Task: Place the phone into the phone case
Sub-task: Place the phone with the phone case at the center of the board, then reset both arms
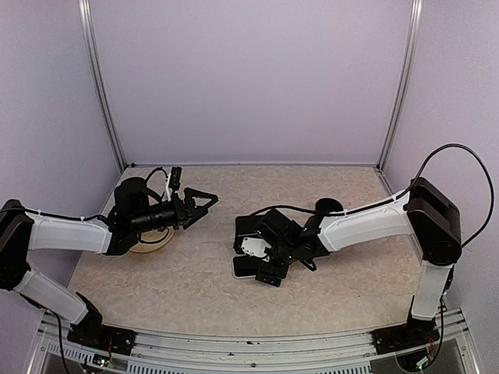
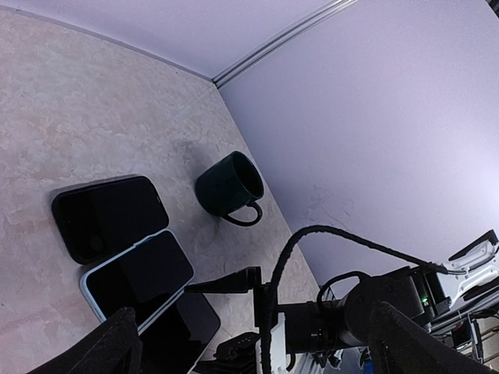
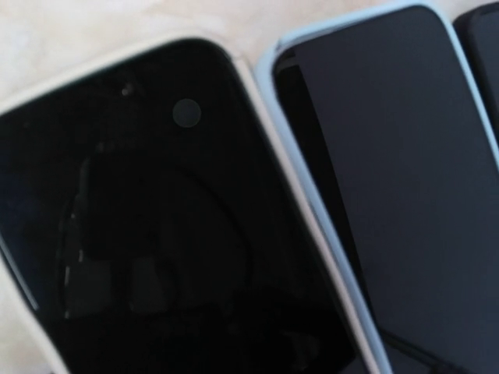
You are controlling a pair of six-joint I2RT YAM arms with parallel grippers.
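Observation:
Three flat dark phone-shaped slabs lie side by side mid-table. In the left wrist view they are a thick-rimmed black one [image 2: 109, 214], a pale-blue-rimmed one [image 2: 136, 273] and a dark one [image 2: 183, 327]. The right wrist view is very close above a cream-rimmed slab [image 3: 156, 218] with a round mark, with the blue-rimmed slab [image 3: 390, 171] beside it. I cannot tell which is the phone and which the phone case. My right gripper [image 1: 261, 249] hovers low over them, jaws spread and holding nothing. My left gripper [image 1: 210, 206] is open, held in the air to their left and pointing at them.
A dark green mug [image 2: 228, 185] stands behind the slabs, near the right wall. A pale round dish [image 1: 150, 241] sits under my left forearm. The right arm's cable [image 2: 312, 234] arcs above the table. Walls close in the back and both sides.

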